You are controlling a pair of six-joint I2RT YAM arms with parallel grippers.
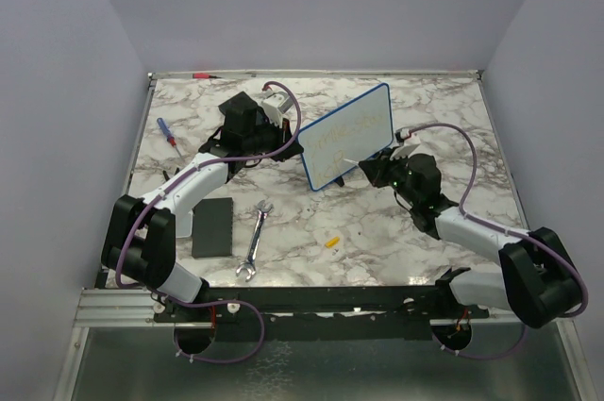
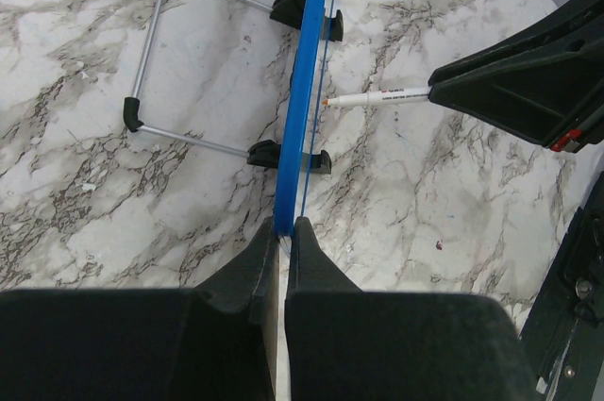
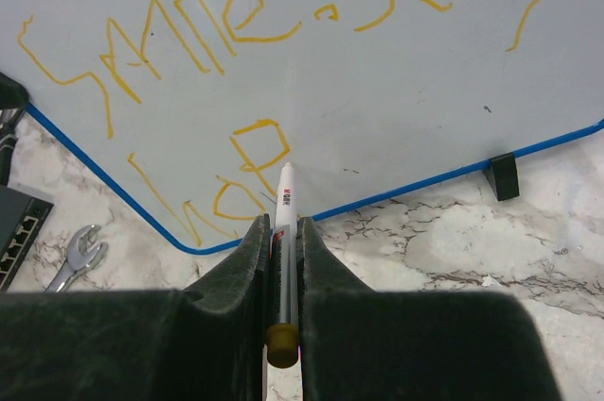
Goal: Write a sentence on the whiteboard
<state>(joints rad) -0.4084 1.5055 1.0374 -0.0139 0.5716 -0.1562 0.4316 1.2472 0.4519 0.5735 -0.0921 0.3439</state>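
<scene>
The whiteboard (image 1: 347, 137) stands tilted on its feet mid-table, white with a blue frame. My left gripper (image 1: 294, 142) is shut on its left edge; in the left wrist view the board (image 2: 304, 90) is edge-on between my fingertips (image 2: 283, 226). My right gripper (image 1: 375, 169) is shut on a white marker (image 3: 286, 203) whose tip is at the board's lower face (image 3: 377, 71). The yellow sentence (image 3: 189, 33) reads "Smile. Stay" with "hop" below. The marker (image 2: 377, 96) also shows in the left wrist view.
A wrench (image 1: 255, 241), a black pad (image 1: 212, 226) and a yellow cap (image 1: 331, 241) lie in front of the board. A screwdriver (image 1: 167, 131) lies at the left. The board's wire stand (image 2: 151, 52) extends behind it.
</scene>
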